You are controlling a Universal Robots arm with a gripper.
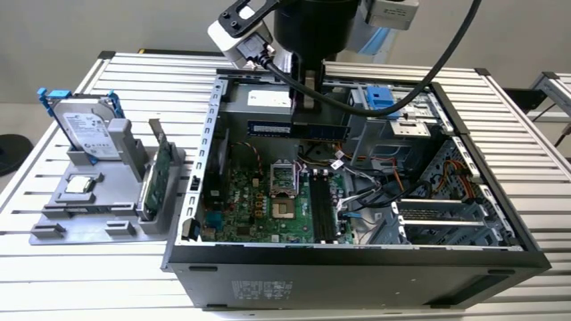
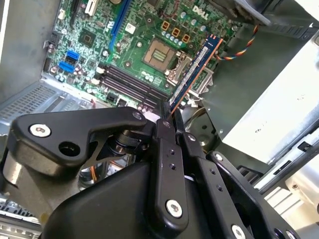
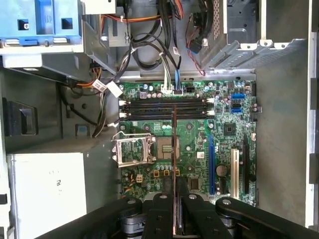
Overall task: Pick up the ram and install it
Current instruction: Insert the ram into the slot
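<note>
My gripper (image 1: 309, 115) is shut on the ram (image 1: 297, 129), a long thin dark stick with black chips. It hangs level above the inside of the open computer case (image 1: 357, 271), toward the case's rear wall. In the second wrist view the ram (image 2: 197, 65) sticks out from between the black fingers (image 2: 163, 130) over the green motherboard (image 2: 124, 30). In the first wrist view the ram (image 3: 174, 144) shows edge-on, crossing above the black memory slots (image 3: 167, 107), with the gripper (image 3: 175, 194) below it. The slots (image 1: 322, 207) lie well beneath the stick, apart from it.
A grey holder (image 1: 53, 231) at the exterior view's left carries a silver hard drive (image 1: 87, 127), a green expansion card (image 1: 157, 180) and a small chip (image 1: 80, 186). Loose cables (image 1: 366, 194), a CPU socket (image 3: 132, 149) and a blue drive bay (image 1: 382, 100) crowd the case.
</note>
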